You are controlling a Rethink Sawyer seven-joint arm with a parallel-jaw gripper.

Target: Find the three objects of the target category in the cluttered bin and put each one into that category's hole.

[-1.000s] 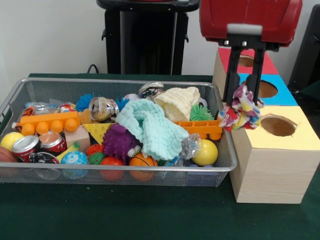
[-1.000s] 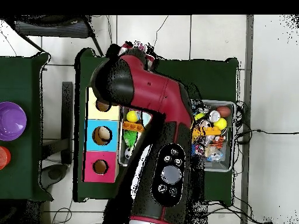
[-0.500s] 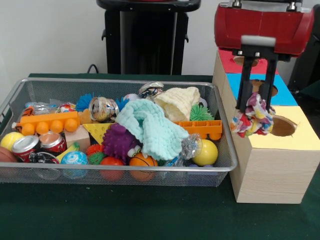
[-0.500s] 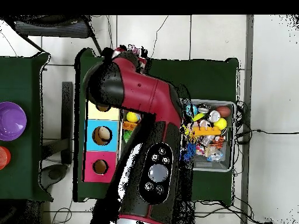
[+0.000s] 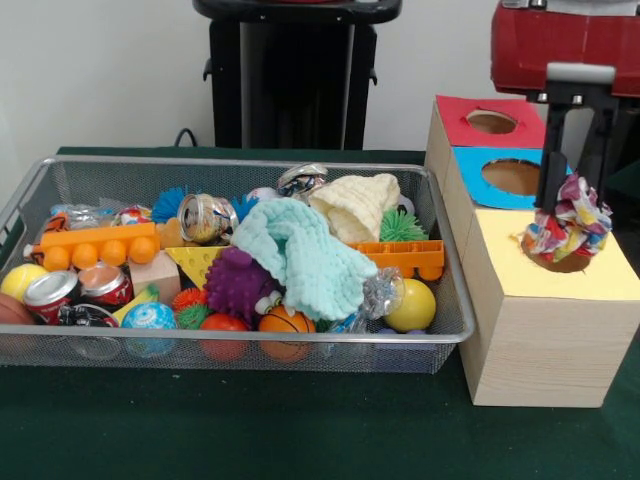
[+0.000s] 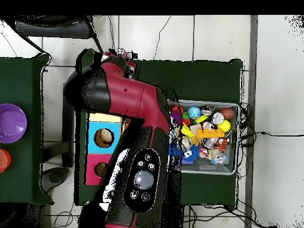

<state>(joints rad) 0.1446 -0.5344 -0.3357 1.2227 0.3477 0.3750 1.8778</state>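
The wire mesh bin is full of mixed toys, cans and cloths; it also shows in the overhead view. To its right in the front view stand three wooden boxes with round holes: red top, blue top, yellow top. My gripper is shut on a multicoloured cloth bundle and holds it in front of the yellow box's hole, which it mostly hides. In the overhead view the arm covers the gripper and the yellow box.
In the bin lie a teal cloth, a cream knitted cloth, a purple spiky ball, a yellow ball, orange blocks and cans. A purple bowl stands on a side table.
My gripper has carried the cloth bundle to the right in the front view, from beside the bin's end to in front of the yellow box's hole.
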